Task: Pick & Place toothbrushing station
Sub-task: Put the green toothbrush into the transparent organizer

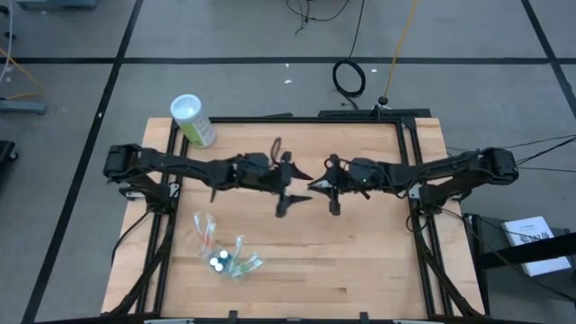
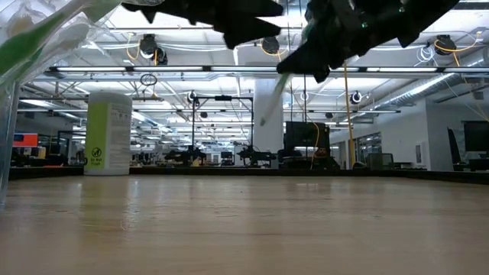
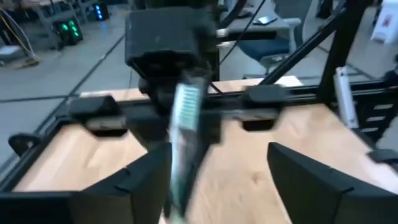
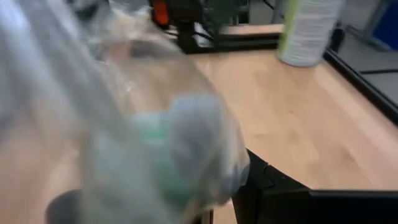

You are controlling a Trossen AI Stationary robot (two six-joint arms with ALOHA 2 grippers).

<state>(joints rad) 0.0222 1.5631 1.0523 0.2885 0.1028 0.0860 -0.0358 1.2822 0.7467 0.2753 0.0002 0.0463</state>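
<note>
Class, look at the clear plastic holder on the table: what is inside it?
The clear plastic holder contains small blue-capped tubes and green-accented toothbrushes, seen from above. Their exact number cannot be told, as they overlap.

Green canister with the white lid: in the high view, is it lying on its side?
No. The green canister stands upright at the table's far-left corner, its round white lid facing the overhead camera.

Overhead looks straight down, low camera skims level; both share the table (image 1: 360, 270).
</note>
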